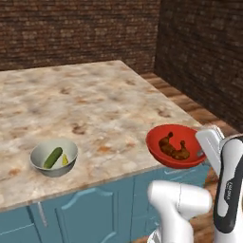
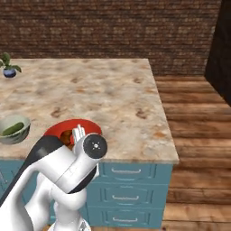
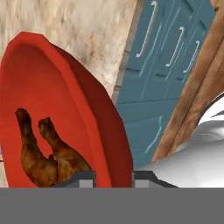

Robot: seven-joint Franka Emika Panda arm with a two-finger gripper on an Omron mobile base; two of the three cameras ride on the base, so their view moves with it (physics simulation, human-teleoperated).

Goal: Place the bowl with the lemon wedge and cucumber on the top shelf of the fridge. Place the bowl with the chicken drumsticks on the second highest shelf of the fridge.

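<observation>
A red bowl holds two brown chicken drumsticks and hangs at the counter's front right corner, partly past the edge. My gripper is shut on its right rim; in the hand view the rim runs between the two fingertips. The same red bowl shows behind my arm, with my gripper on it. A grey bowl with a cucumber and a yellow lemon wedge rests near the counter's front left. The fridge is out of view.
The marble counter sits on blue cabinets with drawers. A small potted plant stands at the far left. Brick walls close the back, and wooden floor lies to the right.
</observation>
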